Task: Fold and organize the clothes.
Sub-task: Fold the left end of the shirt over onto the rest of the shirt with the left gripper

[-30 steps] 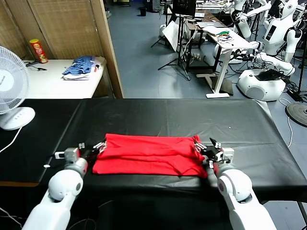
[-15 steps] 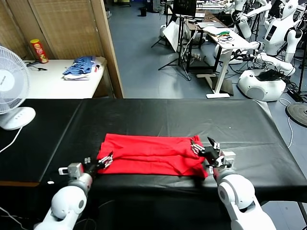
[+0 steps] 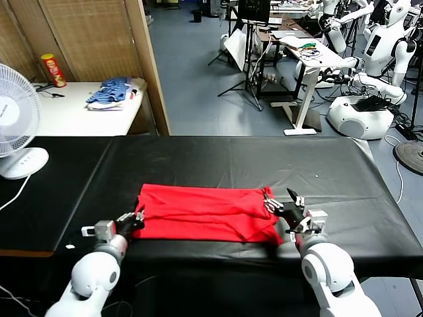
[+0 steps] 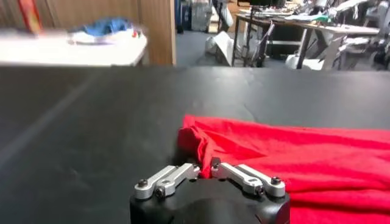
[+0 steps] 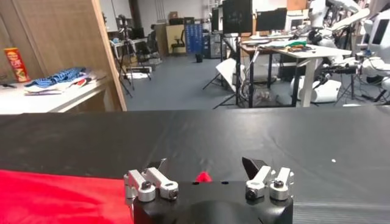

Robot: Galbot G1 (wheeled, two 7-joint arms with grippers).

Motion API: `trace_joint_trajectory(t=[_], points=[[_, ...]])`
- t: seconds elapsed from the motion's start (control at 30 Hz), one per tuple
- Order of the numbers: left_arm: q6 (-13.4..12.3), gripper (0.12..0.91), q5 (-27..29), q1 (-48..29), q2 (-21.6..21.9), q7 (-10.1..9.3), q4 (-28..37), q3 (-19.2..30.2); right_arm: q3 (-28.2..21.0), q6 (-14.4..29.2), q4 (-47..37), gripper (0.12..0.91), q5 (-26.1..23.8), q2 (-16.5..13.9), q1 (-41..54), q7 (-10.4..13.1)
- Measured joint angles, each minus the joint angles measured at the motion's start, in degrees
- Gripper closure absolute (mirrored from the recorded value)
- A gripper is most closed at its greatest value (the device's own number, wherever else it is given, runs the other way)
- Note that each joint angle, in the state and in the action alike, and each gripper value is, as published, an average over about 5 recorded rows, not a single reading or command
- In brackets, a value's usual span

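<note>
The clothes, a red T-shirt [image 3: 205, 212], lie folded into a long band across the near middle of the black table [image 3: 231, 158]. My left gripper [image 3: 134, 218] is at the shirt's left end, shut on the middle of the left edge. In the left wrist view red cloth [image 4: 292, 158] is pinched between the nearly closed fingertips of the left gripper [image 4: 204, 170]. My right gripper [image 3: 283, 203] stands open at the shirt's right end. In the right wrist view its jaws [image 5: 206, 164] are wide apart with only a speck of red below them, and the shirt [image 5: 61, 195] lies to one side.
A white fan [image 3: 13, 112] stands at the table's far left. Behind it a white side table [image 3: 66, 112] carries a blue-and-white cloth heap [image 3: 109, 92] and a red can [image 3: 53, 69]. Other robots [image 3: 377, 66] and desks fill the back right.
The left gripper drew back toward the near edge, then closed on the shirt's left edge. The right gripper stayed open and shifted only slightly.
</note>
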Motion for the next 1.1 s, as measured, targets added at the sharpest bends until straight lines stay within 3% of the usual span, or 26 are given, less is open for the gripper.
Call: trace_joint_trajectory(t=[0.2, 0.37, 0.5, 0.67, 0.87, 1.1], points=[[-2.0, 0.869, 10.23, 1.39, 5.33, 0.69, 1.74, -3.27, 0.35, -0.1, 0.61, 0.227, -0.3, 0.63, -0.62, 0.25], [-2.73, 0.869, 13.91, 3.13, 11.54, 0.46, 2.19, -6.93, 0.2, -0.05, 0.74, 0.227, -1.23, 1.32, -0.98, 0.26], [-2.68, 0.869, 13.1, 4.46, 12.7, -0.28, -0.14, -7.56, -0.04, 0.12, 1.04, 0.227, -2.05, 1.74, -1.45, 0.21], [-1.41, 0.869, 7.37, 4.43, 8.75, -1.45, -5.77, -3.67, 0.11, 0.15, 1.6, 0.227, -2.96, 1.91, -2.34, 0.17], [2.48, 0.869, -0.71, 1.43, 1.23, -4.83, -10.33, 5.15, 0.95, 0.25, 1.85, 0.227, -3.3, 2.02, -3.47, 0.18], [2.76, 0.869, -4.52, -2.98, -6.38, -6.07, -9.8, 12.67, 1.22, 0.27, 1.9, 0.227, -3.7, 2.38, -3.89, 0.2]])
